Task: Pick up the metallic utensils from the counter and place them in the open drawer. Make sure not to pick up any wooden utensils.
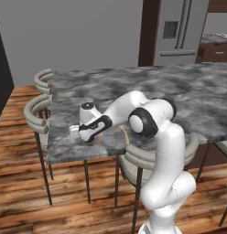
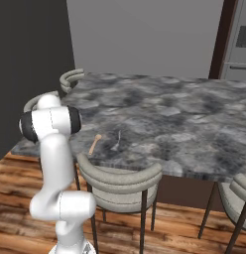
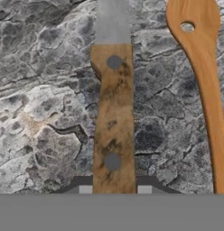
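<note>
Knife with silvery blade and riveted brown handle (image 3: 113, 113), dark-blotched, clamped in my hand (image 3: 114, 189); orange-brown wooden spoon (image 3: 205, 90) at three o'clock on grey marbled bench (image 3: 41, 90).

Base views flank the counter (image 1: 188, 96) — hand view hugs it.

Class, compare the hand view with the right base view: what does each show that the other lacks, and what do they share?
Hand view: the gripper closed on the knife by its brown riveted handle, with an orange-brown wooden spoon lying beside it. Right base view: a slim silver utensil and a pale wooden spoon near the counter's front edge, plus a grey chair. Both: the marbled counter.
</note>
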